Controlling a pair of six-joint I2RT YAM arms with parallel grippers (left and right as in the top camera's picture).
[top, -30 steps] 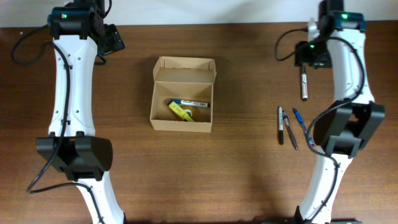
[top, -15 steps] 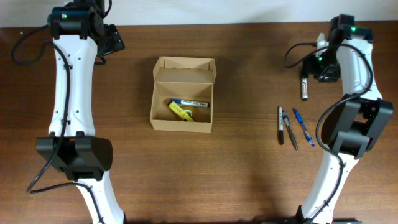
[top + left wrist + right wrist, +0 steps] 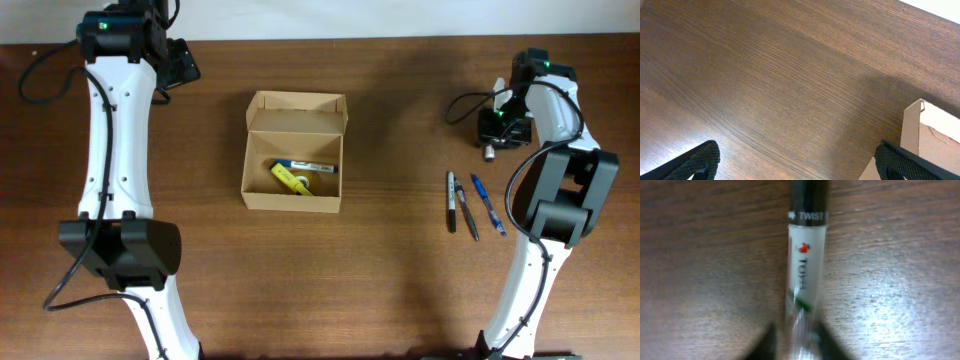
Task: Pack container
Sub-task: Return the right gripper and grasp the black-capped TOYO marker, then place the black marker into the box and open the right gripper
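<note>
Overhead. The box (image 3: 262, 190) sits on the worktop (image 3: 400, 280) just left of centre. It is open, with its flap lid standing up at the 12 o'clock edge. Inside lie a yellow item (image 3: 290, 178) and a blue marker (image 3: 308, 166), touching. The left fingers (image 3: 182, 63) hang at 10 o'clock from the box, well apart from it. The right fingers (image 3: 497, 124) are at 3 o'clock from the box, far across the worktop and down over a marker (image 3: 489, 153) whose end pokes out toward 6 o'clock. Three pens (image 3: 452, 205) lie side by side near the marker, at its 6 o'clock.

Left wrist. The left fingers (image 3: 700, 160) are spread wide, one in each lower corner, with nothing but bare wood grain between them. A box (image 3: 912, 135) corner shows at 4 o'clock.

Right wrist. Blurred. The marker (image 3: 807, 270) runs from 12 to 6 o'clock. It has a white barrel with a red mark and a black cap printed "TWIST". The right fingers (image 3: 769, 344) are closing on both sides of the barrel at the bottom edge, not yet pinching it. I cannot tell whether the marker is lifted off the wood.
</note>
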